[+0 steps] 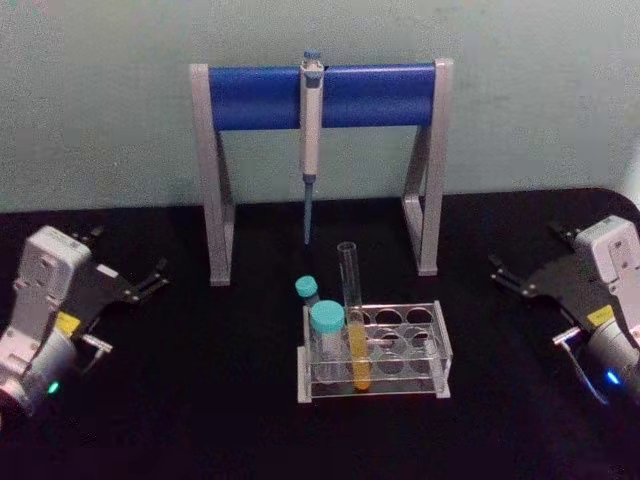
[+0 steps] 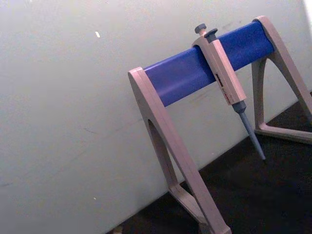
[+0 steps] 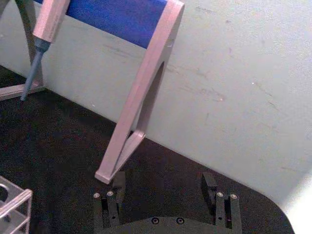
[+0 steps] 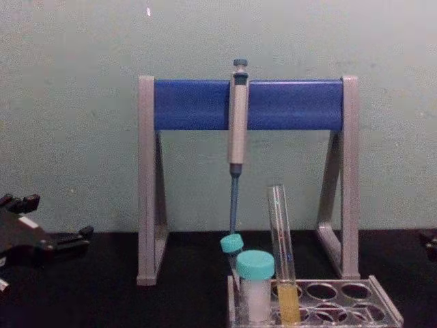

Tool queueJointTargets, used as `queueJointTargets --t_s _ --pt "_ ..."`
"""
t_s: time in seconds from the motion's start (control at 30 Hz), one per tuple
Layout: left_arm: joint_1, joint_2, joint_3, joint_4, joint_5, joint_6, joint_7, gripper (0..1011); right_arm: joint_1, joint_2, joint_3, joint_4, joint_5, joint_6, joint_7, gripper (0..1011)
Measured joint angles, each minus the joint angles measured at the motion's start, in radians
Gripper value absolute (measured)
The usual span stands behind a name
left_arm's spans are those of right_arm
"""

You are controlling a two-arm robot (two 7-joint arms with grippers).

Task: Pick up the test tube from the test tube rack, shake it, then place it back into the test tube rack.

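The test tube (image 1: 352, 310) stands in the rack (image 1: 440, 350), near its left end and just beside a teal-capped vial (image 1: 327, 335). Its long axis is nearly vertical, with the open mouth up and tipped slightly left and yellow liquid at the bottom. The left end effector (image 1: 129, 250) sits over the counter (image 1: 200, 400), well left of the rack, fingers spread wide, holding nothing. The right end effector (image 1: 522, 246) sits well right of the rack, equally wide open and empty.
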Motion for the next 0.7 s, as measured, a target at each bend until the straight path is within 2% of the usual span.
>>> queueJointTargets --t_s 0.17,0.33,0.43,0.53,0.57,0.7 --pt "0.0 0.0 0.0 0.0 0.0 0.0 0.0 1001 -0.03 0.006 0.015 -0.038 0.001 0.005 0.017 1000" --pt "0.0 0.0 0.0 0.0 0.0 0.0 0.0 1001 -0.067 0.019 0.03 -0.095 0.025 0.02 0.047 1000" --pt "0.0 0.0 0.0 0.0 0.0 0.0 0.0 1001 -0.095 0.028 0.041 -0.136 0.057 0.031 0.083 1000" --pt "0.0 0.0 0.0 0.0 0.0 0.0 0.0 1001 -0.125 0.038 0.052 -0.183 0.107 0.041 0.146 1000" --pt "0.0 0.0 0.0 0.0 0.0 0.0 0.0 1001 -0.125 0.038 0.052 -0.183 0.107 0.041 0.146 1000" --pt "0.0 0.0 0.0 0.0 0.0 0.0 0.0 1001 -0.147 0.043 0.059 -0.226 0.175 0.054 0.233 1000"
